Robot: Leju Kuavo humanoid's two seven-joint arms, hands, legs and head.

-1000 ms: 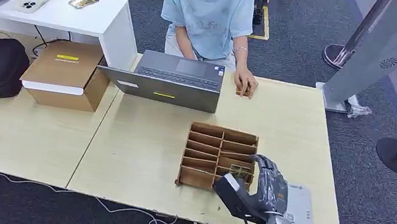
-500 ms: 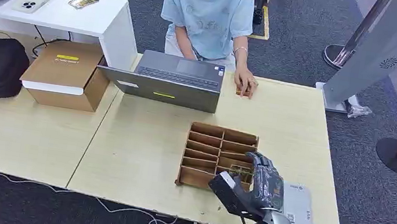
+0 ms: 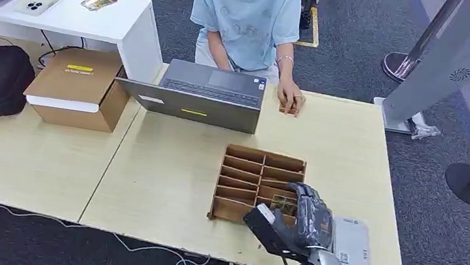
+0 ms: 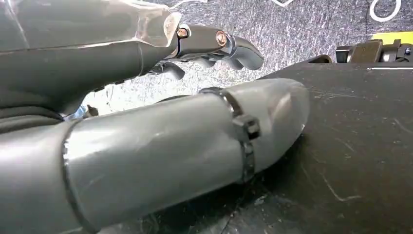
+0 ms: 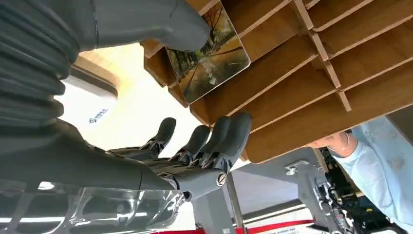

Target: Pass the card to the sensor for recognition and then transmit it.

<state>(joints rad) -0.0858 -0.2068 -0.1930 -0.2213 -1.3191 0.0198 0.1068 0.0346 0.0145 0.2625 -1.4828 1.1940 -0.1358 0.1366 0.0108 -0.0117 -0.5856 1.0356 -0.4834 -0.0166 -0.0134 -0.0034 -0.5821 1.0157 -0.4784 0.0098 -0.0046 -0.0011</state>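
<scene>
We are reaching our right hand (image 3: 307, 215) over the near right corner of the wooden divider tray (image 3: 258, 186), which sits at about five o'clock from the laptop (image 3: 193, 92) on the light table (image 3: 165, 164). The card (image 5: 208, 53), printed with a tree-lined scene, is standing tilted in one of the tray's near slots. In the right wrist view our thumb (image 5: 146, 22) is hanging just beside the card's upper edge while the darker fingers (image 5: 214, 141) are spread on the other side of it, so this hand is released and grasping nothing yet. The white sensor box (image 3: 350, 242) is lying just at three o'clock from the hand, near the table edge.

Our left hand (image 4: 160, 146) is hanging low over dark flooring, fingers loosely curled and holding nothing that we can see.

We are judging the pinch as the risky part: the card is leaning against a thin divider, so a thumb closing off-centre could push it flat into the slot or catch the wood and drag the whole light tray. A weak hold on the glossy face could also let it slip on the way to the sensor, and the person (image 3: 248, 16) at twelve o'clock is resting a hand on the table
</scene>
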